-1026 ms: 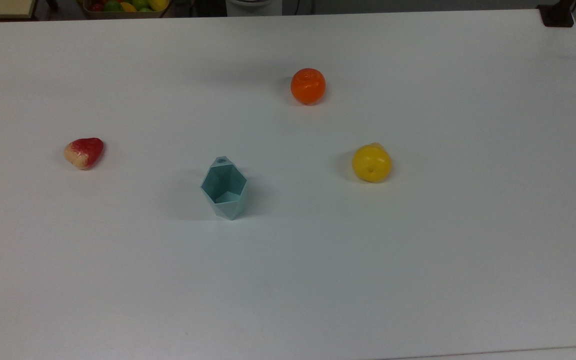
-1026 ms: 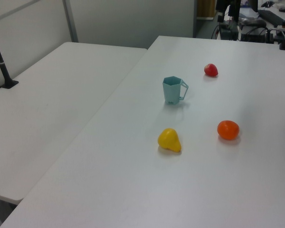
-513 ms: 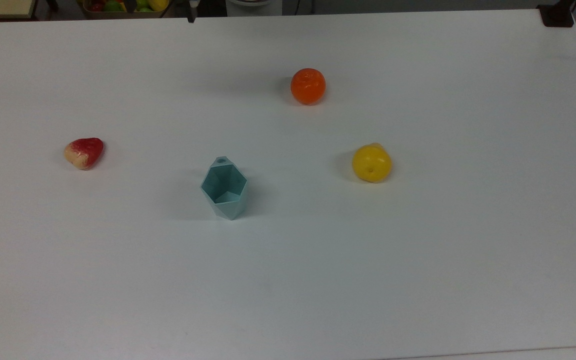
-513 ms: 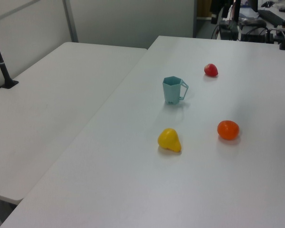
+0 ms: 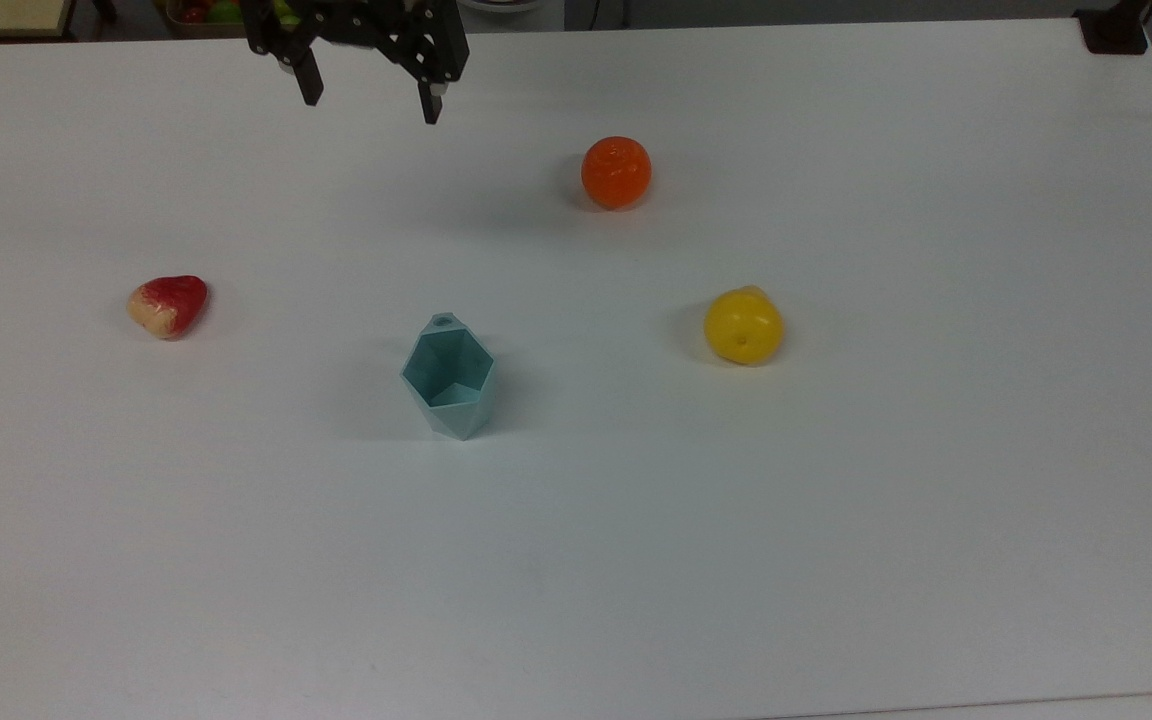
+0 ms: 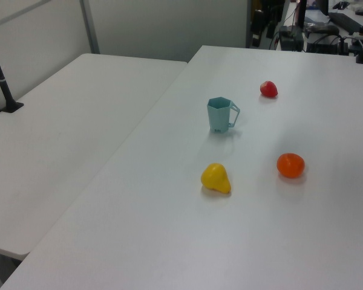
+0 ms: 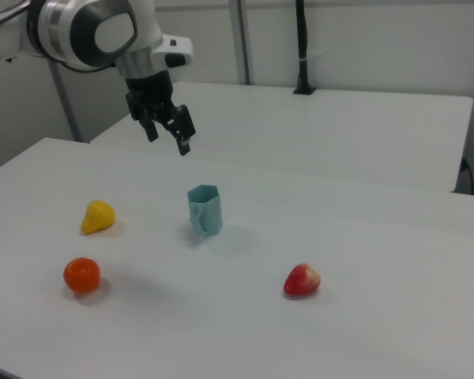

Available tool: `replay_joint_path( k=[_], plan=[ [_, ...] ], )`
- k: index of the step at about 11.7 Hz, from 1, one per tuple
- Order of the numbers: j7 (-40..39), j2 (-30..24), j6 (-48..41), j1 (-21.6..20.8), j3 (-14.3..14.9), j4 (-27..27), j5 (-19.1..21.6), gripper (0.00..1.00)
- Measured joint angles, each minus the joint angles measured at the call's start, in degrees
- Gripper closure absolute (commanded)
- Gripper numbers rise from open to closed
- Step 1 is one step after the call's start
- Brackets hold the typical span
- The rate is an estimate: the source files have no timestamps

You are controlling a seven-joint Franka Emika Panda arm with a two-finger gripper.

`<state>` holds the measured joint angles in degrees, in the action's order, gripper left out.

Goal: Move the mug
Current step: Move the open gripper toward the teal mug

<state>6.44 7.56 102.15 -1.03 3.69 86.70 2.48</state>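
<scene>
At the left of the top view, a red-and-cream strawberry (image 5: 168,306) is lying on the white tabletop (image 5: 836,520). Toward the upper left of the frame, the black pincer (image 5: 369,103) is hanging above the tabletop with its two fingers spread wide apart, gripping nothing. Near the middle, slightly left of centre, the pale teal faceted mug (image 5: 448,375) is standing upright with its open hexagonal rim facing up and its small holed tab pointing toward the top of the frame, well apart from the pincer. Right of it, toward the upper middle, an orange (image 5: 616,172) is sitting, and farther right, at mid height, a yellow pear (image 5: 744,325) is resting. Across the right view, the pincer (image 7: 167,136) is hovering in the upper left, higher up and nearer the camera than the mug (image 7: 205,209) standing at centre.
</scene>
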Motion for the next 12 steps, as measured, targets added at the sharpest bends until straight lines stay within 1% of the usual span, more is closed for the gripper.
replay_joint_path(
  k=[5, 12],
  plan=[
    [0.03, 0.13, 3.13, -0.01, -1.75, 3.48, 0.0, 0.0],
    [0.03, 0.26, 3.16, 0.0, -2.19, 4.23, 0.0, 0.0]
  ],
)
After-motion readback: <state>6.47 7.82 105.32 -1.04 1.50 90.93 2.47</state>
